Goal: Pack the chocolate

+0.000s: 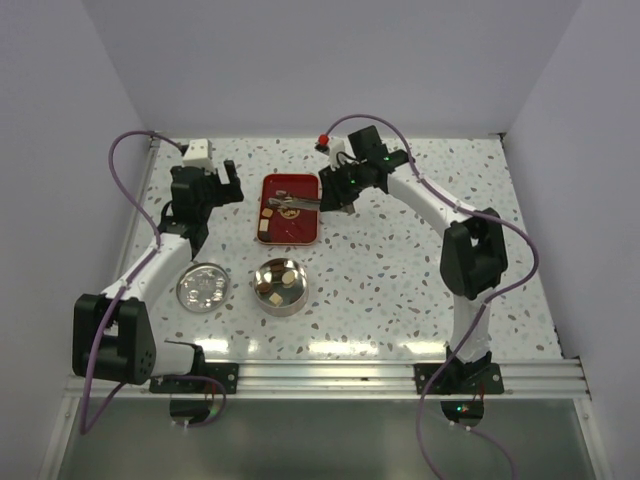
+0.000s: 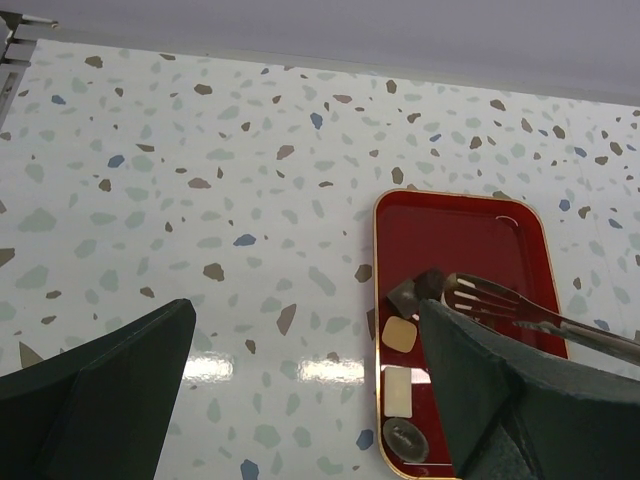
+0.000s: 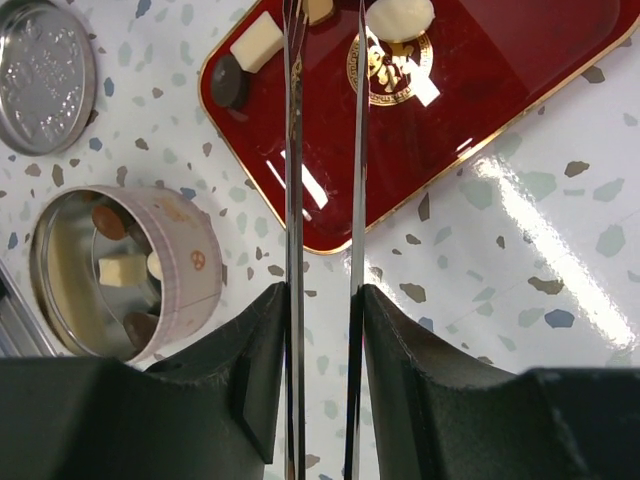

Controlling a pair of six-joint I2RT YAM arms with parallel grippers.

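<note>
Steel tongs [image 3: 293,200] poised over a glossy red rectangular tray [image 3: 480,90].
Right fingers [image 3: 250,380] clamp the tongs, whose long axis points up-frame at the small dark and cream chocolate pieces [image 3: 257,40], upper left; the round silver tin [image 3: 185,265] sits lower left across open speckled worktop [image 3: 560,250]. Left fingers [image 2: 100,380] gape, empty.

No legible text; a gold crest [image 3: 388,62] marks the red tray [image 3: 520,90].

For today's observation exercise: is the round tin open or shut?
Open: the tin shows chocolate pieces inside; its lid lies beside it.
</note>
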